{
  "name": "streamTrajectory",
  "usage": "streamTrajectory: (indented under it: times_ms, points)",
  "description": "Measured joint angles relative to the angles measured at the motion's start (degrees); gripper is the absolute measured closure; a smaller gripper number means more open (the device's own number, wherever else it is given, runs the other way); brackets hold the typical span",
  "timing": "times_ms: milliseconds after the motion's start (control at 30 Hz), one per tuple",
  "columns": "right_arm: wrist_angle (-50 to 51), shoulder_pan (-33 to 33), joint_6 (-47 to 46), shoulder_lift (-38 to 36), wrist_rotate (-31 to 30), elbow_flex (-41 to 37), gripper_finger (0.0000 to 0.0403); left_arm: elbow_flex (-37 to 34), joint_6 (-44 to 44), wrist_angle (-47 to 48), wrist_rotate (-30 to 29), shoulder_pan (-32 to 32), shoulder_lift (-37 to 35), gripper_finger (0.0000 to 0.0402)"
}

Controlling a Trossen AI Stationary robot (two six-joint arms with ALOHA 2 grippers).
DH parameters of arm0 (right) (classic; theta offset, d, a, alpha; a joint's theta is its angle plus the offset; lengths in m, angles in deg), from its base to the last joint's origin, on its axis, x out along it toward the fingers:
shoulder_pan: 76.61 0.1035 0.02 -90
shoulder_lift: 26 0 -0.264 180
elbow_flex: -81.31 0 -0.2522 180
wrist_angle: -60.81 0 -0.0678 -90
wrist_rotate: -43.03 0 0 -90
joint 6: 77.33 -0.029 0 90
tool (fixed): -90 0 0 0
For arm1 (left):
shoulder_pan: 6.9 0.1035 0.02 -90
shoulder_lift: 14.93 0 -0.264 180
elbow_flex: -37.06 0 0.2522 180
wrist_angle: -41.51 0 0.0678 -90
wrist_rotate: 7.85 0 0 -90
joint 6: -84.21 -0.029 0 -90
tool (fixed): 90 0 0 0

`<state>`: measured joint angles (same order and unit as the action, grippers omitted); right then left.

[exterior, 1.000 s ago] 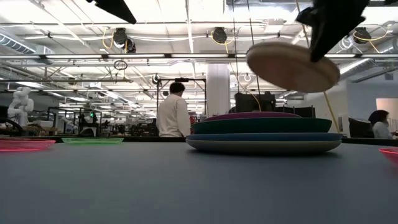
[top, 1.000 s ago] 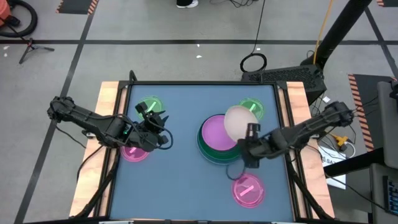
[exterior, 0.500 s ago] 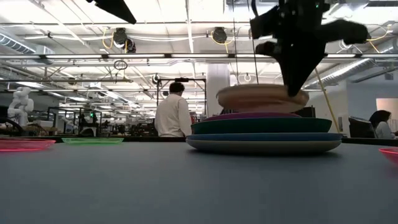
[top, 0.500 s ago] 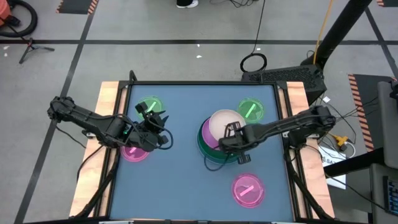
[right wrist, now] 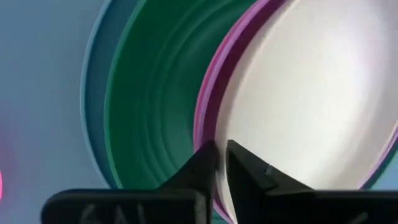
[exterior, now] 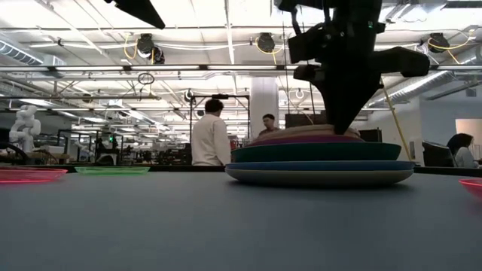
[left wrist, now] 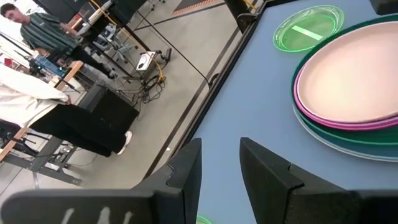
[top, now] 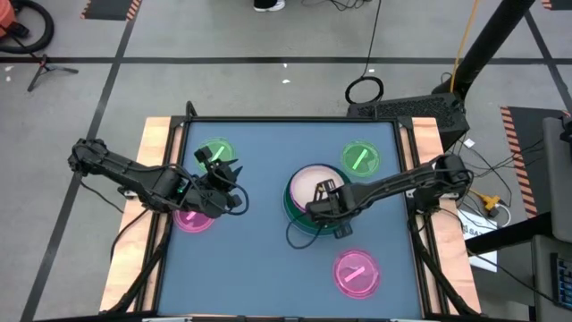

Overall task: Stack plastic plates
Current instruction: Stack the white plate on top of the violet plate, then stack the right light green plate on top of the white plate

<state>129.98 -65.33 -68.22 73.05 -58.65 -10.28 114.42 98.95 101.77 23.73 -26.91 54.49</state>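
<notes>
A stack of plastic plates (top: 299, 213) (exterior: 316, 162) stands right of the table's middle: grey-white lowest, then blue, dark green and purple. A beige plate (top: 311, 182) (left wrist: 348, 81) lies on top. My right gripper (top: 325, 197) (right wrist: 219, 149) (exterior: 343, 124) is at the stack's near-right side, starting to open at the beige plate's rim. My left gripper (top: 225, 177) (left wrist: 219, 146) hangs open at the table's left, above a small pink plate (top: 189, 219). Small translucent green plates (top: 214, 153) (top: 360, 158) and a pink one (top: 356, 273) lie flat on the table. My right gripper is letting go of the beige plate's rim (right wrist: 231, 198) on its near-right side, one finger (right wrist: 202, 165) under the rim and the other finger (right wrist: 249, 169) over it. The fingers slant down from the table's right. The plate lies about level on the purple plate (exterior: 316, 140).
Wooden rails (top: 156, 134) border the blue table top on its left and right. The table's middle and near left hold bare blue surface (top: 259, 259). People stand in the room beyond the far edge (exterior: 209, 135).
My right gripper has moved toward the table's left and down, and is now letting go of the beige plate. The plate, held tilted in the air to the right of the stack a second ago, has come level and now lies on the purple plate atop the stack.
</notes>
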Motion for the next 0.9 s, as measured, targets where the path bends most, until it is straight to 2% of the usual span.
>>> streamTrajectory:
  times_ms: [267, 600, 767, 900]
  points:
    - [0.6, 0.0, -4.3, -0.3, -0.1, 0.0, 0.0325, 0.0, 0.0, 0.0, 0.0, 0.0, 0.0, 0.0286]
    - [2.2, 0.4, -14.9, -1.5, 0.1, 0.0, 0.0316, 0.0, -0.8, 0.0, 0.0, 0.0, 0.0, 0.0286]
    - [4.6, 0.5, -25.2, -2.1, 7.2, 0.0, 0.0316, 0.0, -2.7, 0.0, 0.0, 0.1, 0.0, 0.0286]
    - [6.3, 0.7, -34.1, -2.6, 17.0, 0.0, 0.0316, 0.0, -4.8, -0.1, 0.0, 0.1, 0.0, 0.0286]
